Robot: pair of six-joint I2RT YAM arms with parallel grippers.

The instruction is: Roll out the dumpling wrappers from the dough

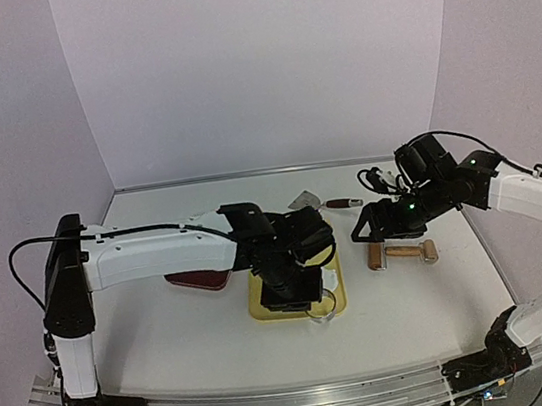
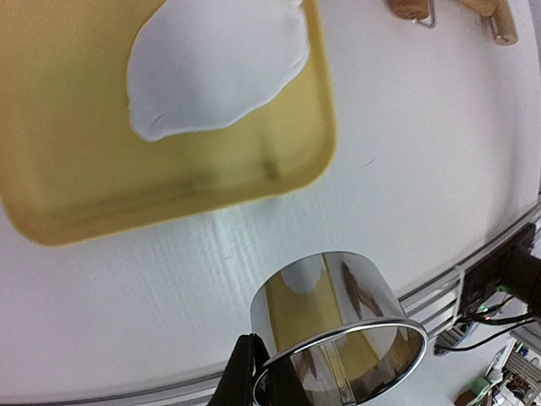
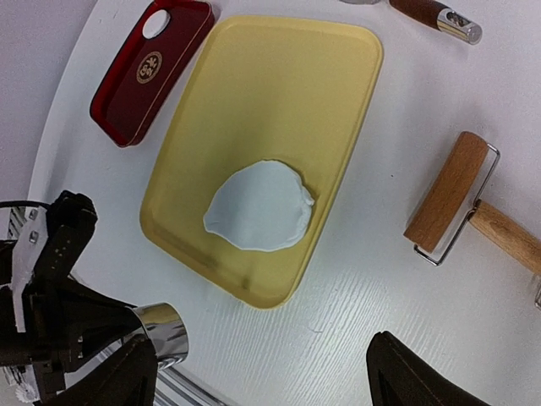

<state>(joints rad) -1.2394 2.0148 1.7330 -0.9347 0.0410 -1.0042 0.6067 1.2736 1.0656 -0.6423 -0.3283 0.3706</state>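
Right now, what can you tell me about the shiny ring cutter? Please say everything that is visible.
The ring cutter is a short, open round band of polished metal with a rolled rim at its wider end. Its wall mirrors the yellow tray and the white dough. The left claw is shut on its wall, pinching it at one side. It is held just off the tray's corner, over the white table. I cannot tell whether it touches the table.

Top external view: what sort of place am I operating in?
Probably a robotics lab bench staged for food prep, not a kitchen: a white table boxed by plain walls, a yellow tray holding flattened dough, a wooden rolling pin and a ring cutter.
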